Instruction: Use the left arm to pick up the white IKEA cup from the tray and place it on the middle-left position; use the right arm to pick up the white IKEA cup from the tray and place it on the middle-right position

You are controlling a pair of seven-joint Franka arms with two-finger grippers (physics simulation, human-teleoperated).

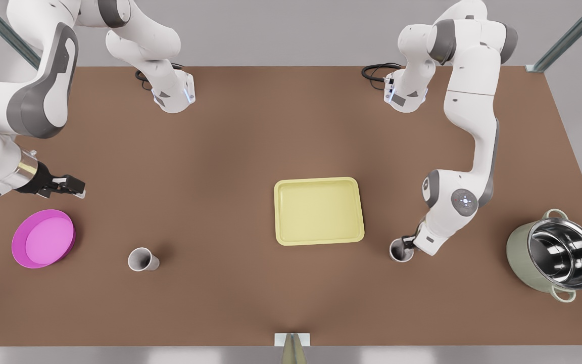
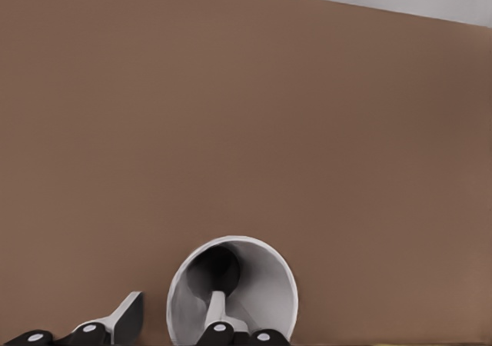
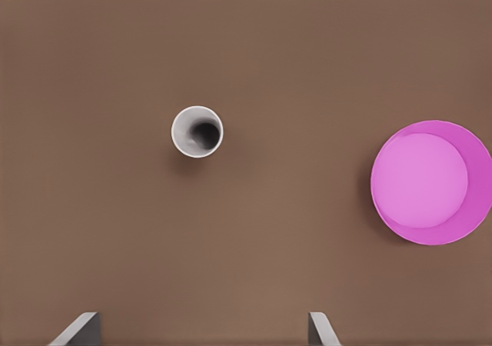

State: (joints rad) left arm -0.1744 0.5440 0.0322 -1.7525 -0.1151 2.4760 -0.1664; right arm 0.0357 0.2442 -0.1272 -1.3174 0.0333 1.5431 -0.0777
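Observation:
Two white cups stand upright on the brown table, both off the pale-yellow tray (image 1: 319, 180). One cup (image 1: 143, 259) (image 3: 197, 131) sits toward the front view's left. My right gripper (image 1: 71, 185) (image 3: 200, 332) hangs open well above and left of it, holding nothing. The other cup (image 1: 398, 252) (image 2: 257, 284) stands right of the tray. My left gripper (image 1: 406, 244) (image 2: 175, 304) is at its rim, open. One finger (image 2: 217, 311) is inside the cup and the other finger (image 2: 127, 315) outside. Neither presses the wall.
A magenta bowl (image 1: 43, 238) (image 3: 427, 181) lies at the front view's far left, just below the right gripper. A steel pot (image 1: 559, 255) with pale-green sides stands at the far right. Both arm bases and their cables are at the table's back edge.

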